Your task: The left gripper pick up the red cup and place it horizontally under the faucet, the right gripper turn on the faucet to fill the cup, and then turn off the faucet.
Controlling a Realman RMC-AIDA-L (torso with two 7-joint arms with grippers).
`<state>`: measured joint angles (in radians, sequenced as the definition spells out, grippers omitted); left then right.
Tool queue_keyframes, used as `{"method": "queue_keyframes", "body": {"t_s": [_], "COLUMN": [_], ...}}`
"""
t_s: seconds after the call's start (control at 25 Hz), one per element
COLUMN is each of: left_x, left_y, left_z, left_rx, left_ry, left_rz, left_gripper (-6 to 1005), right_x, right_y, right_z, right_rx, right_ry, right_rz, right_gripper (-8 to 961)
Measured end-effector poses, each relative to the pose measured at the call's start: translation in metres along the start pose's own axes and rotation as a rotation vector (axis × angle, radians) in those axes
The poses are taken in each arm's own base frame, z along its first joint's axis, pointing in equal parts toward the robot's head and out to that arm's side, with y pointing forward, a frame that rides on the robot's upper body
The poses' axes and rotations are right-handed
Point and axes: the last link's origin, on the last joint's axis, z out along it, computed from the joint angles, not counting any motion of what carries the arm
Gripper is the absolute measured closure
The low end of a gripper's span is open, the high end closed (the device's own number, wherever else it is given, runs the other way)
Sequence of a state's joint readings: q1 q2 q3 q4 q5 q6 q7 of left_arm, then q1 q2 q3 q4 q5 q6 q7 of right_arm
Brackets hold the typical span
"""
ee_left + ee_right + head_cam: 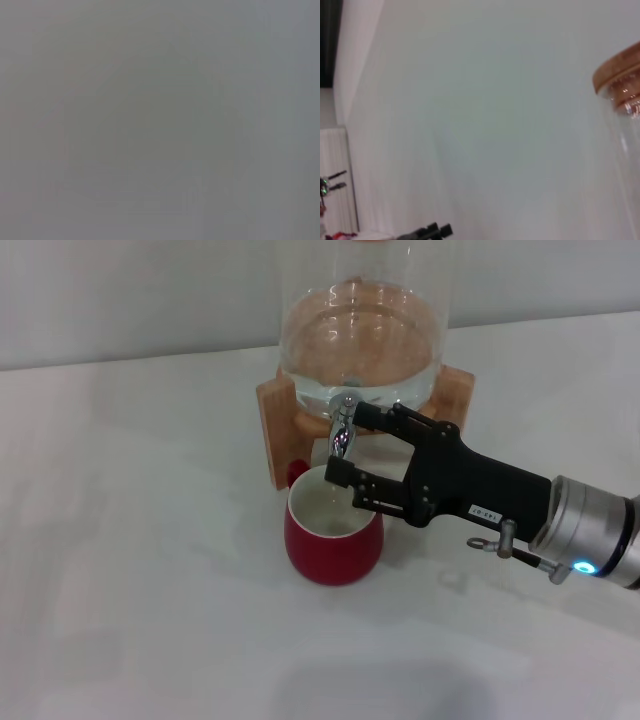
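The red cup (pixel 335 548) stands upright on the white table, its white inside facing up, directly below the faucet (pixel 343 430). Its small handle points back left, toward the wooden stand. The chrome faucet sticks out from the base of the glass water jar. My right gripper (pixel 346 445) reaches in from the right, its black fingers (pixel 372 418) spread above and below the faucet, with the lower finger over the cup's rim. I cannot tell whether water is flowing. My left gripper is out of view, and the left wrist view shows only flat grey.
A large glass jar (pixel 360 335) holding water rests on a wooden stand (pixel 275 415) at the back of the table. Its wooden lid (pixel 620 82) shows in the right wrist view against a plain wall. White tabletop (pixel 130 570) stretches left and in front of the cup.
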<state>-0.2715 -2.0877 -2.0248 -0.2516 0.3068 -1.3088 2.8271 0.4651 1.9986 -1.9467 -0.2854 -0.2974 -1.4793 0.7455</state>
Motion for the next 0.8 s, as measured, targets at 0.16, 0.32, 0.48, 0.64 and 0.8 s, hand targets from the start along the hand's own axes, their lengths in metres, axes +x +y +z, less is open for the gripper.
{"method": "queue_keyframes", "body": {"t_s": [0.16,0.32,0.48,0.64,0.8], "left_x": [0.0,0.0,0.0,0.0,0.0], "left_y": [0.0,0.0,0.0,-0.001,-0.001], "left_z": [0.0,0.0,0.001,0.001,0.0], "left_rx": [0.0,0.0,0.0,0.001,0.003], "left_ry": [0.0,0.0,0.0,-0.003,-0.005], "left_rz": [0.0,0.001,0.002,0.002,0.002], "left_gripper": [131,131,131,131,131], "right_x": [-0.001,-0.004,-0.01,-0.019,-0.026], "right_y": [0.006,0.006,-0.002,-0.014,-0.024], "right_z": [-0.005,-0.009,-0.012,-0.015,-0.02], "right_rx": [-0.02,-0.016,0.017,0.065,0.122], "right_ry": [-0.024,-0.045,-0.068,-0.094,-0.123], "right_rz": [0.012,0.013,-0.002,-0.026,-0.04], "right_gripper": [133,138,143,147,152]}}
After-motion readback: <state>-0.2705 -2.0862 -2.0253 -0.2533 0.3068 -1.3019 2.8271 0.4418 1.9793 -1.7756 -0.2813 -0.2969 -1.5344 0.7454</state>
